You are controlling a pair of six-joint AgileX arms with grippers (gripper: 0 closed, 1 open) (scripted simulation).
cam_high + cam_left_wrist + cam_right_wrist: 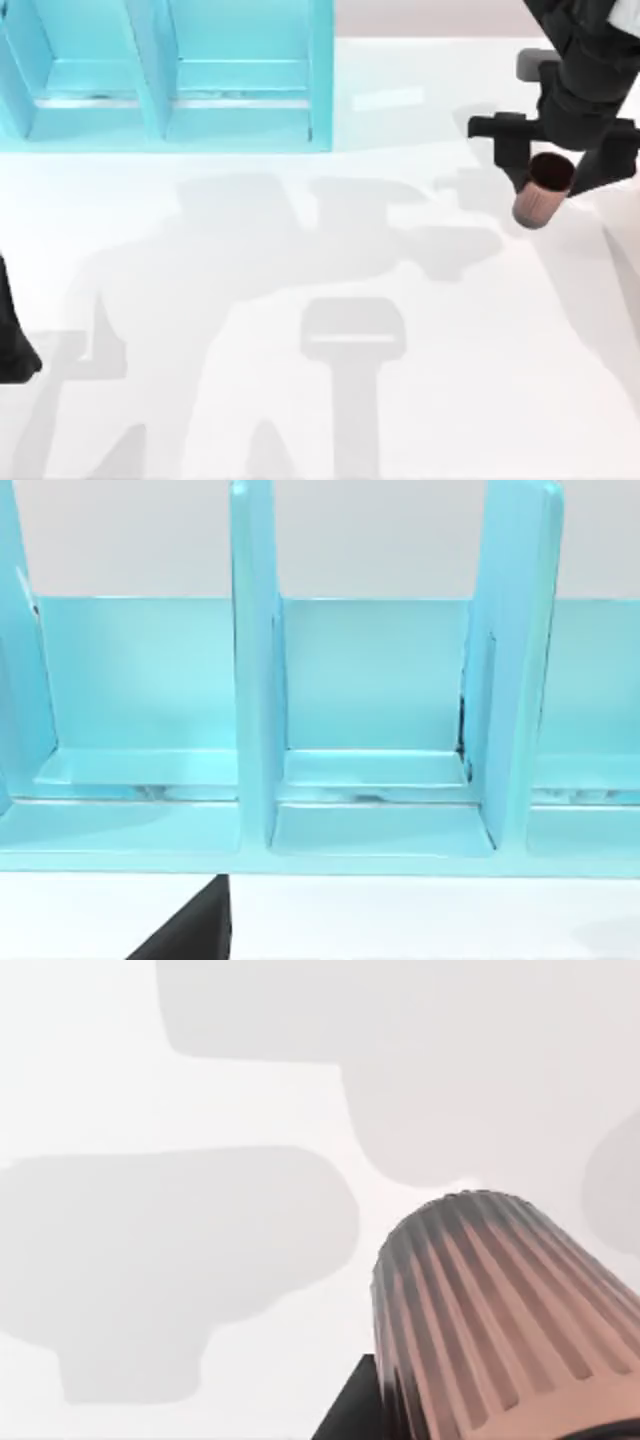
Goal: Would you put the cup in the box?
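The cup [541, 193] is small, copper-brown and ribbed, with a dark round inside. It hangs tilted above the white table at the right, and my right gripper [558, 165] is shut on its upper part, one black finger on each side. In the right wrist view the cup [500, 1310] points bottom-first toward the table, with a black finger [350, 1415] beside it. The box [320, 80] is a light blue case with upright dividers at the back left, well to the left of the cup. Its open compartments face the left wrist camera [255, 680].
My left arm [12, 345] is parked at the table's left edge, and a black part of it [195, 930] shows before the box. Arm shadows fall across the white table [300, 420] between box and cup.
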